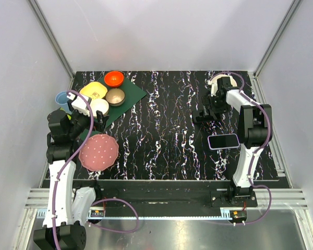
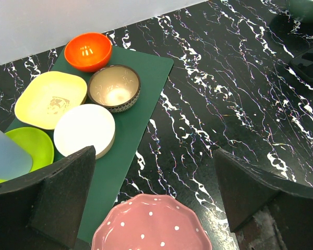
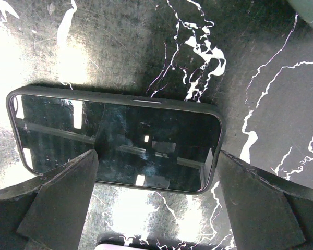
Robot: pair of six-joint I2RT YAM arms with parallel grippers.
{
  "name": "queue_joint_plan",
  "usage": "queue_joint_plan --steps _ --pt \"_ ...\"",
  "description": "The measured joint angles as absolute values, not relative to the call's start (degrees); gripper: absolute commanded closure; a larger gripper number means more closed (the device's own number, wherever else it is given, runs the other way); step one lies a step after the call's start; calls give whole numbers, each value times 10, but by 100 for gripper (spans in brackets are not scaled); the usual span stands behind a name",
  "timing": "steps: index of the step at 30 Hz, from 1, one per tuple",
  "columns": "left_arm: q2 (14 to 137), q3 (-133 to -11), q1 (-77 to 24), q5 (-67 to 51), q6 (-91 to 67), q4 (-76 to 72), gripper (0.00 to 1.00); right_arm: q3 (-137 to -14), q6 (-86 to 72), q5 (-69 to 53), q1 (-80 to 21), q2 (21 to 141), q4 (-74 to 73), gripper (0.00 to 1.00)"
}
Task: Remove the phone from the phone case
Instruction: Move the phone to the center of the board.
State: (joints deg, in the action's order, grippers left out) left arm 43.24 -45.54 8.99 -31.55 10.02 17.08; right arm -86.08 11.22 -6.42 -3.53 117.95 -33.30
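right gripper (image 3: 156,161) spread wide above the phone (image 3: 115,140), which lies screen-up inside its dark phone case (image 3: 146,100) on the right of the table (image 1: 161,130); left gripper (image 2: 154,153) spread, empty. 0 steps done: extraction apparently not started.

Black-cased phone (image 3: 115,140) flat, screen-up

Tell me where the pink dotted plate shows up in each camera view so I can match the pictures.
Top external: the pink dotted plate sits at lower left, next to the left arm.
Left wrist: bottom centre, cut off by the lower edge.
Right wrist: not in it.
Shared landmark: the black marbled tabletop shows in all three views. The green mat beside the plate links the top and left wrist views.
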Motion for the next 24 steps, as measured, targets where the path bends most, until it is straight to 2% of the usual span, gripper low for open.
queue_joint_plan --steps 6,15,24 --pt "432 -455 90 -316 100 171 1 -869 120 -73 -35 1185 -344 0" --pt "432 -455 90 -318 100 171 1 -874 133 -198 -46 1192 -373 0" --pt "432 -455 90 -318 100 171 1 -861 146 -229 -106 1182 -387 0"
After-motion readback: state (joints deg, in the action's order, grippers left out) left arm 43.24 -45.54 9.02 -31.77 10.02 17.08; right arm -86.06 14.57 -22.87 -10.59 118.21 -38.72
